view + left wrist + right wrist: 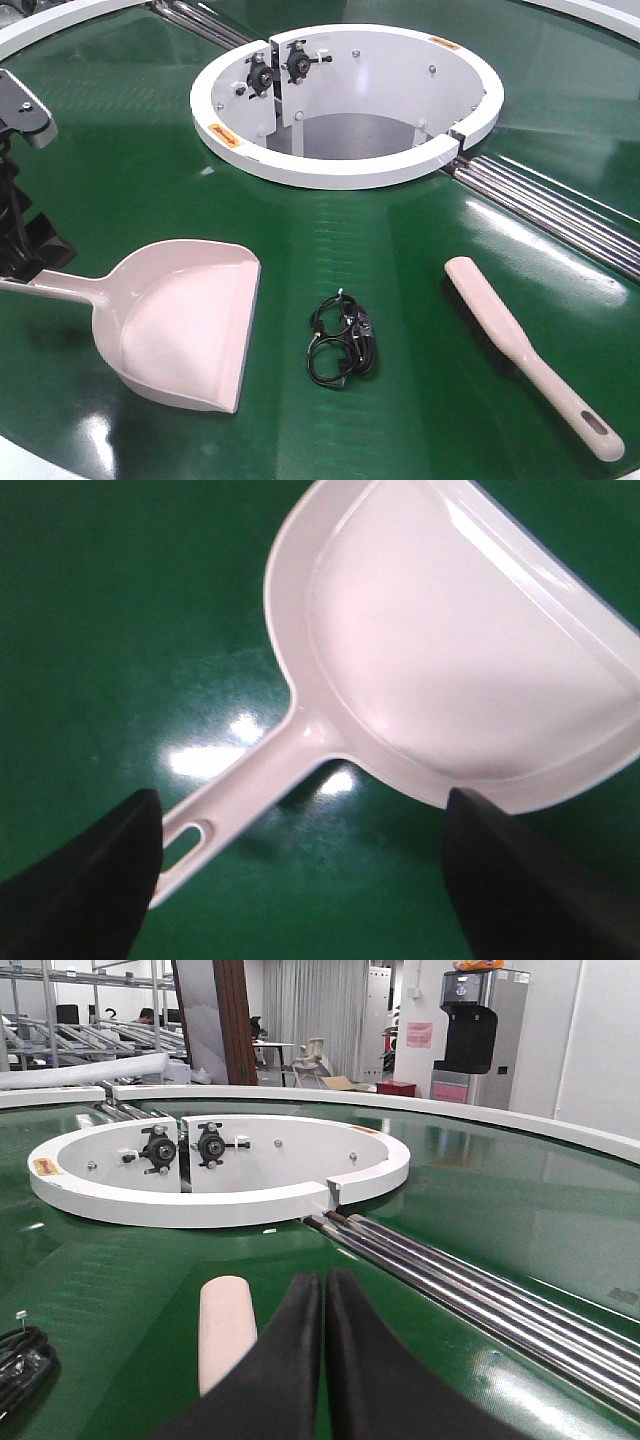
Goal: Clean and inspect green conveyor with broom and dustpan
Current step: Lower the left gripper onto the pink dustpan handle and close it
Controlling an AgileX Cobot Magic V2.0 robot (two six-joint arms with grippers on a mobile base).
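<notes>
The green conveyor [400, 250] fills the front view. On it at the left lies the beige dustpan [185, 325], its handle running off to the left edge. In the left wrist view my left gripper [302, 810] hangs open over the dustpan handle [250, 780]. The slotted handle end lies close to the left finger [90, 880] and nothing is gripped. The broom [520, 345] lies at the right, bristles down, with its hang-hole end toward the front edge. In the right wrist view my right gripper [325, 1285] is shut and empty, just right of the broom's rounded end [226, 1330].
A bundle of black cable [342, 342] lies between dustpan and broom. The white central ring [345, 165] stands behind, with steel rollers [560, 215] running off to its right. The belt's white rim [30, 462] edges the front left.
</notes>
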